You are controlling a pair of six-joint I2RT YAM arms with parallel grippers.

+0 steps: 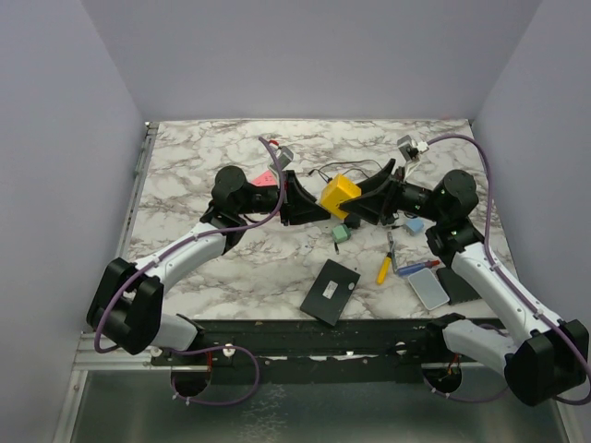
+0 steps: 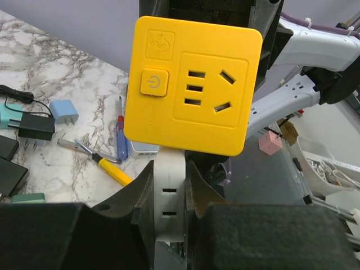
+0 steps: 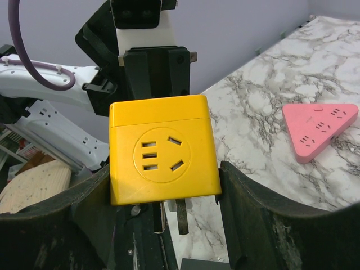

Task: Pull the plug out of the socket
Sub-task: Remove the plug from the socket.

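Both arms reach inward and meet above the table (image 1: 185,185). The right gripper (image 3: 164,174) clamps one yellow socket cube (image 3: 160,146). The left gripper (image 2: 169,185) clamps one white plug (image 2: 169,169), butted against the cube.

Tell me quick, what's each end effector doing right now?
Left end effector: closed on the white plug.
Right end effector: closed on the yellow socket cube.

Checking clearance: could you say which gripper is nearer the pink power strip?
Left: left gripper is beside the pink power strip; right gripper lies beyond the yellow socket.
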